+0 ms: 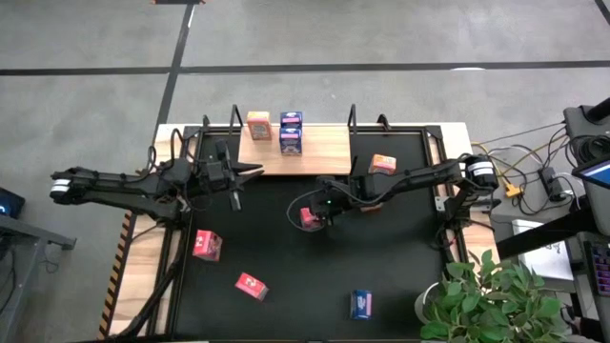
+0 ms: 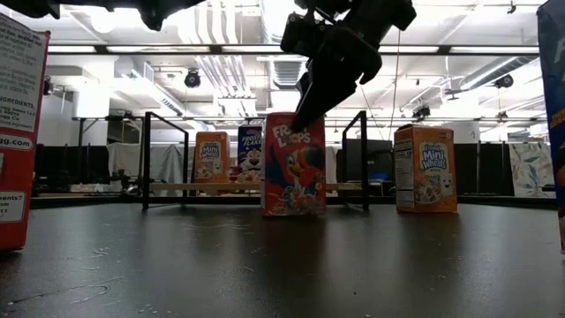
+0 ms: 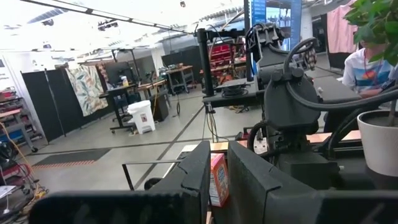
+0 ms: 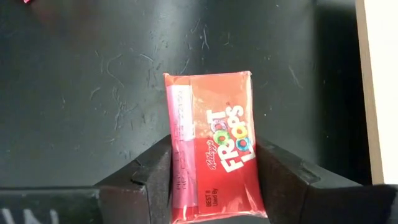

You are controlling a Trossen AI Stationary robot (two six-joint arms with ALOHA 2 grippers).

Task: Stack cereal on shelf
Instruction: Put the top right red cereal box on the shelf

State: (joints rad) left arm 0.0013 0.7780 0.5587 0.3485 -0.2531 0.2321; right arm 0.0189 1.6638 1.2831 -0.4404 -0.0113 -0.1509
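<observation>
- Bench (image 1: 400, 286): covered by a black mat; it carries the shelf at its far edge and loose cereal boxes scattered nearer the front.
- Shelf (image 1: 329, 152): light-wood board with black posts. It holds an orange box (image 1: 258, 125) and, beside it, two blue boxes (image 1: 291, 133), one in front of the other, toward its left end; the right part of the board is bare.
- Left arm: waits over the mat just in front of the shelf's left end; the left hand (image 1: 250, 171) has its fingers apart and holds nothing.
- Right arm: reaches in from the right; the right hand (image 4: 211, 180) straddles the red Froot Loops box (image 4: 214, 146), one finger against each broad side, apparently closing on it. The box stands upright on the mat, near the centre, in front of the shelf.
- Step in hand, judged: securing this box. A good grip keeps the fingers level and centred on the two sides, firm enough not to slip yet not crushing the cardboard, then lifts straight up before carrying it to the bare part of the board.
- Loose boxes: two orange ones (image 1: 382, 164) near the shelf's right end, two red (image 1: 207, 244) (image 1: 252, 285), one blue (image 1: 361, 304).
</observation>
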